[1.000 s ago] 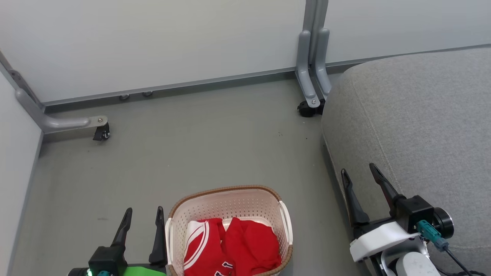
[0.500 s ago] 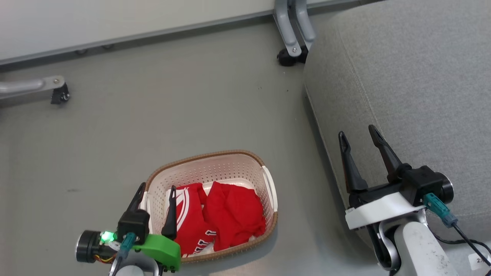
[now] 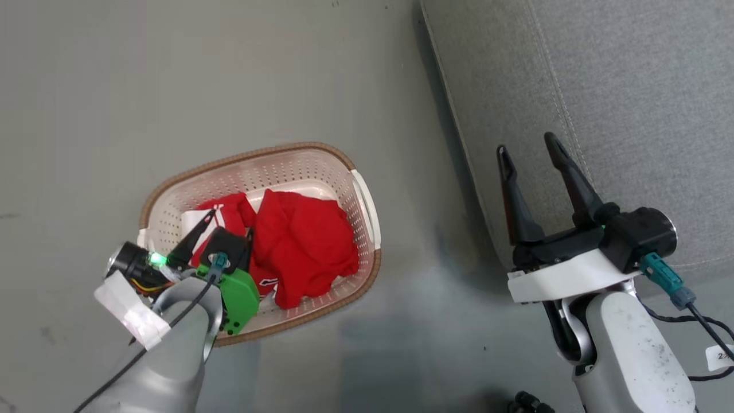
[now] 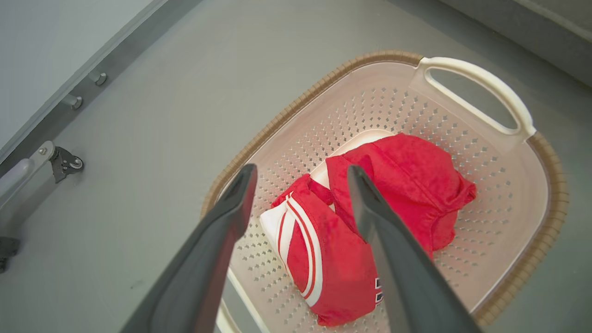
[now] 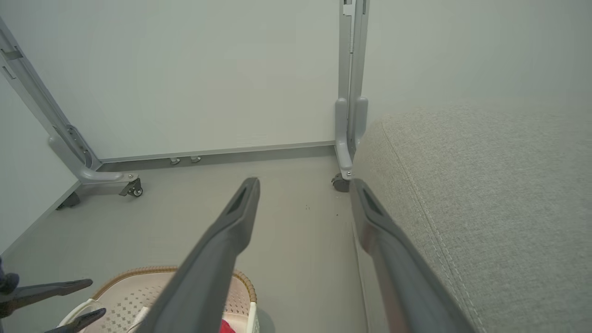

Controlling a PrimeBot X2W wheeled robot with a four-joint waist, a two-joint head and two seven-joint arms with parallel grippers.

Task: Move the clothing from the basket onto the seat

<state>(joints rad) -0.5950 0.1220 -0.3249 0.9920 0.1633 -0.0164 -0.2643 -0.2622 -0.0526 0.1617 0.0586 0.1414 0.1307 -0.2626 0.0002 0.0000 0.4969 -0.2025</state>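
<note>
Left gripper (image 4: pixel 301 170) hangs just over the basket (image 3: pixel 269 150), jaws spread wide with nothing between them. From the head view it blocks part of the jersey (image 4: pixel 323 259), and the left arm covers the basket's near rim. In the left wrist view one finger hides most of the jersey's lettering, so I can't read it. Both clothes sit in the basket: jersey on its left side, plain shirt (image 4: pixel 407 175) bunched against it on the right. Right gripper (image 3: pixel 527 144) is well right of the basket, also spread wide and empty, over the seat (image 3: pixel 631 86) edge. The seat runs off frame. The basket stands on a dull grey floor (image 3: pixel 172 74), and beyond it is a pale wall (image 5: pixel 208 69) with grey castered legs (image 5: pixel 344 157).
</note>
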